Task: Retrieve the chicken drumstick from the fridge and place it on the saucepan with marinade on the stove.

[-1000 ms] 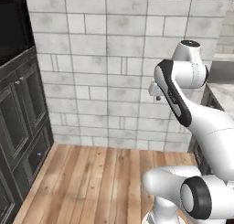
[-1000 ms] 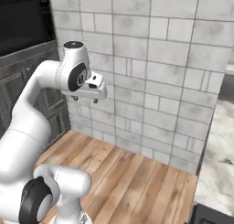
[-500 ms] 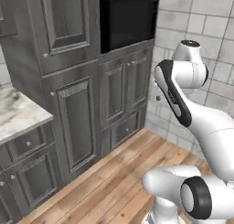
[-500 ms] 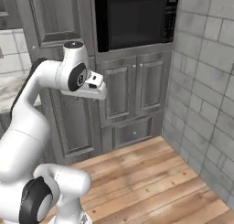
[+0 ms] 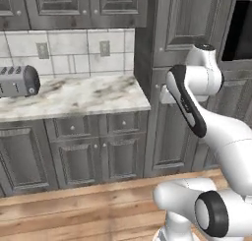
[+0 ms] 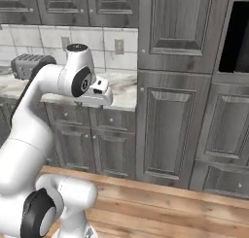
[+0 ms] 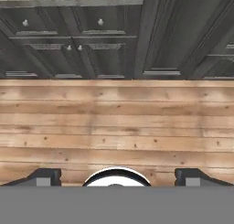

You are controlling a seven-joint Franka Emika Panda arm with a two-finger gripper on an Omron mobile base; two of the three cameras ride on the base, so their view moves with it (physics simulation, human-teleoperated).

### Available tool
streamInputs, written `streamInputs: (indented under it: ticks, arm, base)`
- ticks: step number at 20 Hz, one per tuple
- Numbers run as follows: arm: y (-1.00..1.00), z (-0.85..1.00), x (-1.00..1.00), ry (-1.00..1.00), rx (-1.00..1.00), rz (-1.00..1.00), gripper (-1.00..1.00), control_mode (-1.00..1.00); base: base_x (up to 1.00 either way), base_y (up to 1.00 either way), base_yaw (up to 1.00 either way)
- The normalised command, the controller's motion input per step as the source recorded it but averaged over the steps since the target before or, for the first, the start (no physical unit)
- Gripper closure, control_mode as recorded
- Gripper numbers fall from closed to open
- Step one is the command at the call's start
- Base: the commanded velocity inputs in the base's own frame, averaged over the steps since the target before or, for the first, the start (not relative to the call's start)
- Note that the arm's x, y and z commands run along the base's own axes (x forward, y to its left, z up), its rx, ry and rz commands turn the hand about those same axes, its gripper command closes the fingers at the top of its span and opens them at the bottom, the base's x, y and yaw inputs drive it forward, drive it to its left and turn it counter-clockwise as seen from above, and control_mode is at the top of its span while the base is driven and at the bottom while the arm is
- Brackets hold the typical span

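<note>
In the left base view a grey toaster point(image 5: 17, 81) stands at the far left on a marble counter point(image 5: 83, 95), against a pale tiled backsplash point(image 5: 69, 48) that carries two wall sockets. Dark grey upper cabinets point(image 5: 74, 6) hang above the counter, and dark base cabinets point(image 5: 74, 156) with small round knobs stand under it. Right of the counter's end rises a tall dark cabinet column point(image 5: 177, 48), and at the far right edge is a black recess point(image 5: 241, 31) set into the cabinetry. The white arm point(image 5: 197, 102) stands folded in front of that column, over a wood plank floor point(image 5: 74, 210). In the right base view the same toaster point(image 6: 26, 64) sits behind the arm's upper link, and the hand juts out in front of the counter edge, pointing downward. In the hand view the gripper point(image 7: 116, 177) looks down at the wood floor point(image 7: 117, 122), with the base cabinets' doors and drawer knobs across the top of that view. Its two dark fingertips point(image 7: 43, 176) rise far apart at the bottom corners, so the jaws stand wide apart with nothing between them. The chicken drumstick, the fridge, the saucepan and the stove cannot be placed from these views.
</note>
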Motion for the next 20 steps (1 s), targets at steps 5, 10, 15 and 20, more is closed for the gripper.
streamInputs:
  ticks: [5,10,15,20]
  arm:
    - [0.0,0.0,0.0,0.0,0.0,0.0,-1.0,1.0]
    - [0.0,0.0,0.0,0.0,0.0,0.0,-1.0,1.0]
    - [0.0,0.0,0.0,0.0,0.0,0.0,-1.0,1.0]
    - [0.0,0.0,0.0,0.0,0.0,0.0,-1.0,1.0]
  base:
    - [0.65,0.0,0.88]
    - [0.45,0.0,0.95]
    - [0.47,0.0,0.95]
    - [0.93,-0.01,0.74]
